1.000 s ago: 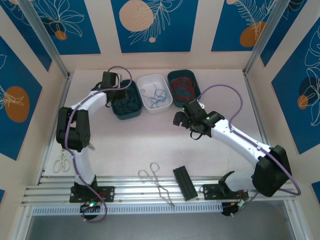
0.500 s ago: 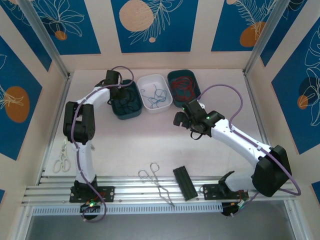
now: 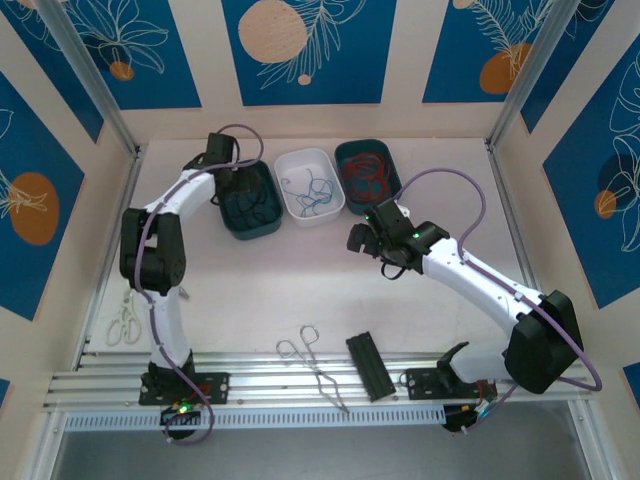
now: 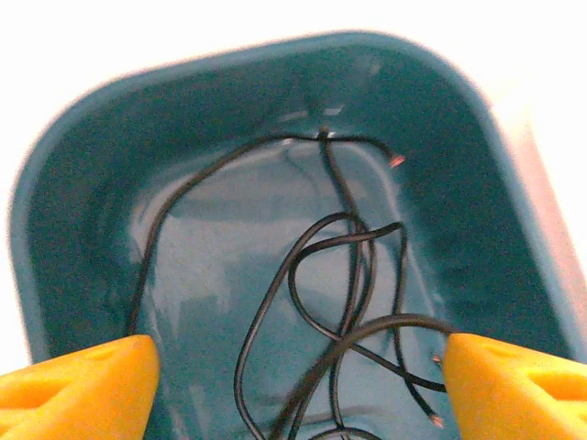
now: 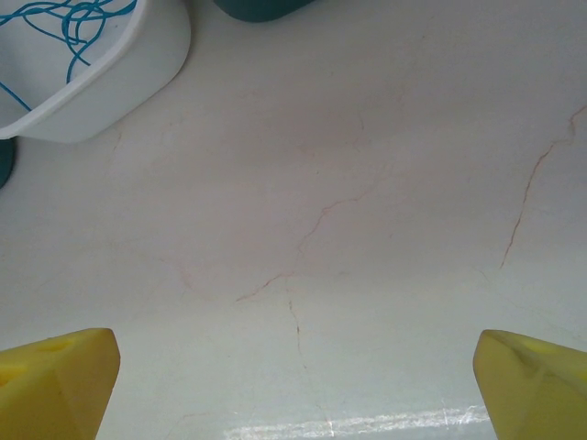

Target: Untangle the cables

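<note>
Hanging wide open over teal tray: left claw. Black cables lie right below it, thin, loopy, crossing.

Three trays stand in a row at the far side of the counter. The middle tray has the left tray just beside it on the left and the right tray just beside it on the right, set slightly farther back. Cables lie in each tray. The left hand hangs over the left tray. The right hand hovers over bare counter, nearer than the middle tray and to its right. Well nearer than the middle tray, at the counter's front edge, lie tongs, with a bar just right of them. Scissors lie far to the left.
</note>
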{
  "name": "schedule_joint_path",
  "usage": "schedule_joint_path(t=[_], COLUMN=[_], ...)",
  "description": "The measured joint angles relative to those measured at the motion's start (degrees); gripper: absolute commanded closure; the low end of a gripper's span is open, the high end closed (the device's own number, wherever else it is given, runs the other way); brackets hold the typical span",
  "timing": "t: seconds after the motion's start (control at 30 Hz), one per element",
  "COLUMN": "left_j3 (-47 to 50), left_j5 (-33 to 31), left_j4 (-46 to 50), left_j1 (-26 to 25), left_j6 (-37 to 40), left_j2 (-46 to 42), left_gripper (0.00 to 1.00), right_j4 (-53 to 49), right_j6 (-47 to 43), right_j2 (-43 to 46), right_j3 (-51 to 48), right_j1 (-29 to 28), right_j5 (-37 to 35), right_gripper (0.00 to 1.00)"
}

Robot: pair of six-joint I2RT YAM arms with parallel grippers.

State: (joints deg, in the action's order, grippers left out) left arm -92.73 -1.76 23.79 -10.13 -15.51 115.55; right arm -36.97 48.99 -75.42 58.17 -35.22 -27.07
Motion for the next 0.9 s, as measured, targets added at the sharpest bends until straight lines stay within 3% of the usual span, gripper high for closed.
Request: schedule_joint_path(t=[0.17, 0.3, 0.43, 0.63, 0.9], left_j3=[1.1, 3.0, 6.3, 15.5, 31.8], left_j5=[0.9, 1.6, 1.6, 0.7, -4.1], left_j4=[-0.4, -0.6, -0.6, -1.1, -4.1], left_j1=[0.0, 0.0, 0.0, 0.0, 0.0], left_j6=[-0.6, -1.0, -1.2, -1.1, -0.9], left_j2=[-7.8, -13.1, -18.1, -29.2, -50.4], left_gripper=[0.1, 0.01, 0.0, 0.0, 0.0], right_j4=[0.0, 0.0, 0.0, -0.4, -0.6], right_j6=[-0.1, -0.5, -0.9, -2.0, -4.7], right_j2=[1.8, 3.6, 5.7, 9.7, 16.0], right_j3=[0.0, 0.0, -0.2, -1.0, -3.0], right_j1=[0.1, 0.1, 0.3, 1.2, 5.1], right_j5=[-0.9, -1.5, -2.6, -5.9, -9.8], right_gripper=[0.01, 0.01, 0.01, 0.01, 0.01])
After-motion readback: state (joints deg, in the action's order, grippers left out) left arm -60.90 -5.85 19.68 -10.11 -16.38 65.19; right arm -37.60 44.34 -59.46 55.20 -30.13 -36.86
